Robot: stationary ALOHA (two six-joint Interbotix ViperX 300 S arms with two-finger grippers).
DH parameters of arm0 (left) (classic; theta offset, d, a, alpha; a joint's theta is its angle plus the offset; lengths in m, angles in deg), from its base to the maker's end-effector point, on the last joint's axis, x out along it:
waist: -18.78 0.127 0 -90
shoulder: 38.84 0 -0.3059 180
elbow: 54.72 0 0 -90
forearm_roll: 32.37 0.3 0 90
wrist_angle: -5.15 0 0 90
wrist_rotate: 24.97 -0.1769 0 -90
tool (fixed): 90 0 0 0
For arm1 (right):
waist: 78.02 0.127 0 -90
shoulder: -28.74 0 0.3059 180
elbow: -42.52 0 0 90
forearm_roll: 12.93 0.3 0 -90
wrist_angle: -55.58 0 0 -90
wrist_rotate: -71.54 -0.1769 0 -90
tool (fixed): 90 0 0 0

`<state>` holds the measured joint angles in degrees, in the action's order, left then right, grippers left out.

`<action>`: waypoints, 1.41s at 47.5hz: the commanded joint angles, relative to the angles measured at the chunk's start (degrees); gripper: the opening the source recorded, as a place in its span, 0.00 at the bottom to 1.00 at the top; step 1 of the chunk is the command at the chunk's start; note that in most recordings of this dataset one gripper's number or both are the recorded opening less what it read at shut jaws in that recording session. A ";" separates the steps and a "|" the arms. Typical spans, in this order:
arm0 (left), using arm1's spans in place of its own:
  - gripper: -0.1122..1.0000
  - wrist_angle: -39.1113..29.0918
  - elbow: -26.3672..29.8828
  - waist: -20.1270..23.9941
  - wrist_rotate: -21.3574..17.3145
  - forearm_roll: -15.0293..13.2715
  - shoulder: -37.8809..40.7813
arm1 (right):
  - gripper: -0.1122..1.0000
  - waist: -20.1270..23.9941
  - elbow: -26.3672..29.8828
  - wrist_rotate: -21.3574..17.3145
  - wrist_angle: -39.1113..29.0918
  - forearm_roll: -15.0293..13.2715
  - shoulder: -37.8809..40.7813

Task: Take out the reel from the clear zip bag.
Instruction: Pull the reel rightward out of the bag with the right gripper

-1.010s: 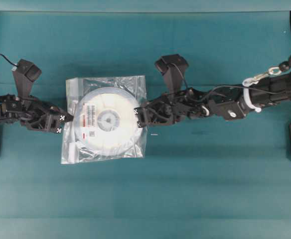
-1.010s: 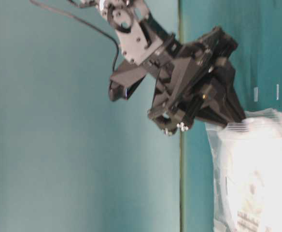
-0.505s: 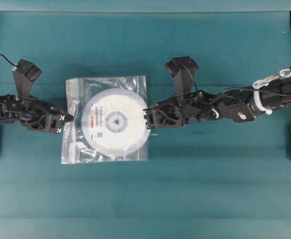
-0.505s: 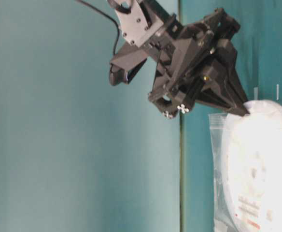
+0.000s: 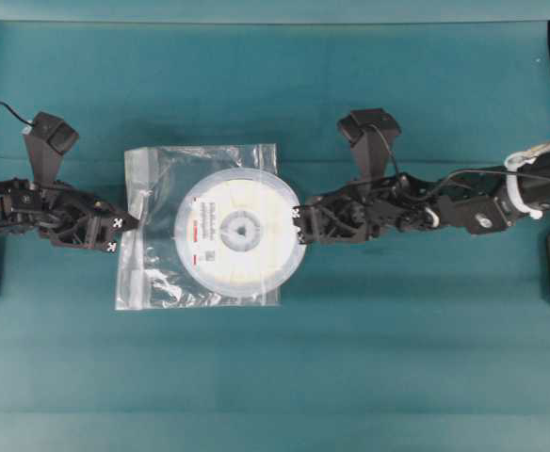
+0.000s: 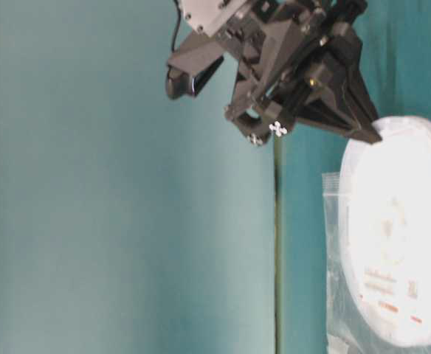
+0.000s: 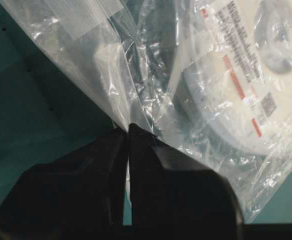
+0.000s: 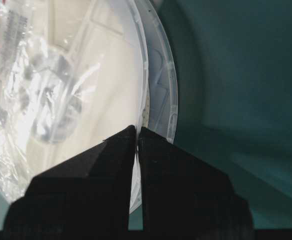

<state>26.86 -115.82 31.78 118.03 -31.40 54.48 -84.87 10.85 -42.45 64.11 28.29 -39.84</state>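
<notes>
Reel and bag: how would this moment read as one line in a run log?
step: pulling reel out | left gripper: shut on bag edge | right gripper: shut on reel rim | reel: partly out of bag

Nothing actually readable here. Reel [image 5: 240,234] has white label [image 7: 241,55] with lines of small black print, too blurry to make out through clear zip bag [image 7: 136,75]. Same label: red bars, small square code block [image 7: 268,104], looks like QR/data matrix, not decodable. Overhead view shows label [image 5: 209,231] as tiny smudge of print plus red marks. No brand, no numbers legible anywhere.
</notes>
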 commanded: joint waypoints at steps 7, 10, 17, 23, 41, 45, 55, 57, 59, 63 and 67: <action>0.08 0.26 0.44 0.00 -0.09 0.09 -0.18 | 0.14 -0.09 -1.76 -0.26 1.23 0.88 -2.02; 0.08 0.26 0.44 0.00 -0.09 0.09 -0.09 | 0.14 -0.26 -2.29 -0.26 1.23 0.88 -2.29; 0.08 0.26 0.53 0.00 -0.09 0.09 -0.09 | 0.14 -0.26 -3.69 -0.26 1.14 0.88 -3.08; 0.08 0.26 0.53 0.00 -0.09 0.09 -0.18 | 0.14 -0.44 -4.83 -0.35 1.23 0.88 -4.04; 0.08 0.26 0.26 0.00 -0.09 0.09 -0.18 | 0.14 -0.62 -7.03 -0.35 0.88 0.97 -5.80; 0.08 0.26 0.26 0.00 -0.09 0.09 -0.18 | 0.14 -0.62 -7.47 -0.35 0.88 1.05 -6.15; 0.08 0.26 0.26 0.00 -0.09 0.26 -0.18 | 0.14 -0.62 -9.40 -0.26 1.05 2.02 -7.47; 0.08 0.26 0.18 0.00 -0.09 0.26 -0.18 | 0.14 -0.62 -9.84 -0.26 1.05 2.11 -7.73; 0.08 0.09 0.26 0.00 -0.09 0.26 -0.18 | 0.14 -0.62 -10.20 -0.26 1.14 2.29 -8.00; 0.08 -0.35 0.18 0.00 -0.09 0.26 -0.18 | 0.14 -0.62 -11.25 -0.26 1.14 2.55 -8.70; 0.08 -0.62 0.26 0.00 -0.18 0.26 -0.26 | 0.14 -0.62 -12.04 -0.26 1.23 2.72 -9.05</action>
<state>26.34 -115.91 31.78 118.12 -31.31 54.48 -85.57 -0.66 -42.45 65.16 30.67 -48.01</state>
